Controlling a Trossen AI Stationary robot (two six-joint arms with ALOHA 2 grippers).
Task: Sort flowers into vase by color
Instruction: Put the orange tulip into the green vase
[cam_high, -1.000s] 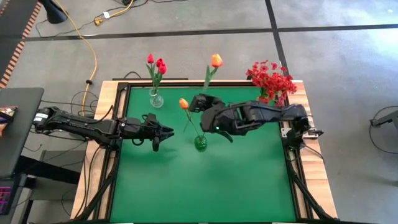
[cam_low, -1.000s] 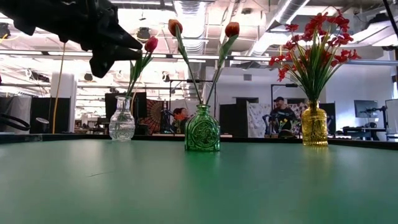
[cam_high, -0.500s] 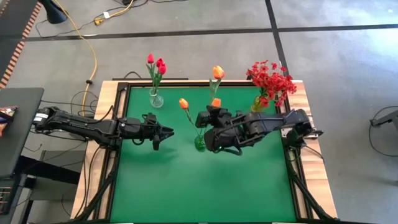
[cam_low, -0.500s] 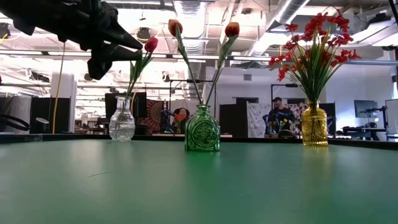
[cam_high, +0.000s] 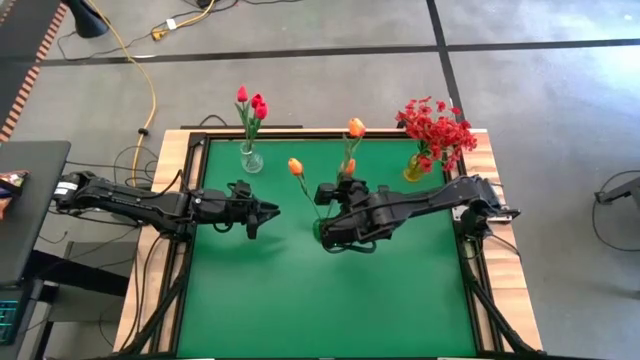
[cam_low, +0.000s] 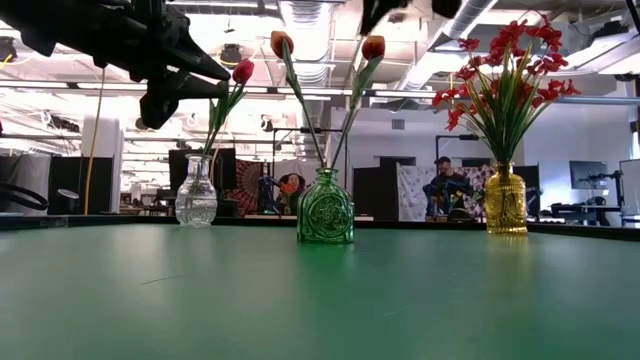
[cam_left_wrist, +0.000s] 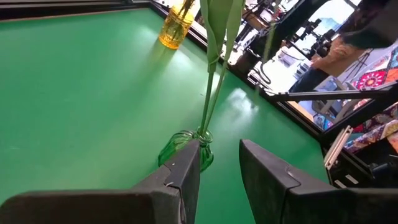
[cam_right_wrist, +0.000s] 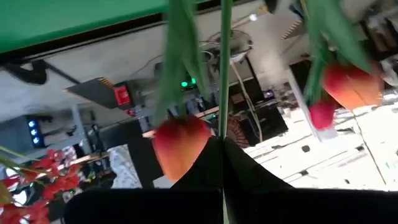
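Hovering over the green worktop (cam_high: 300, 290), the left tool (cam_high: 252, 215) has its fingers parted and holds nothing. Behind it a clear glass vase (cam_high: 251, 159) holds red-pink tulips (cam_high: 254, 104). At the centre, a green glass bottle vase (cam_low: 325, 208) carries two orange tulips (cam_high: 354, 127); the right tool (cam_high: 336, 232) is just above it, with fingers closed on one thin green stem (cam_right_wrist: 225, 68). A yellow vase (cam_low: 505, 200) holds the red blossom spray (cam_high: 436, 128)

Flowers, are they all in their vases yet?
Almost. Red tulips are in the clear vase, red blossoms in the yellow vase, two orange tulips in the green vase. The right gripper holds a third orange tulip over it, not yet in. The left gripper waits nearby, open.
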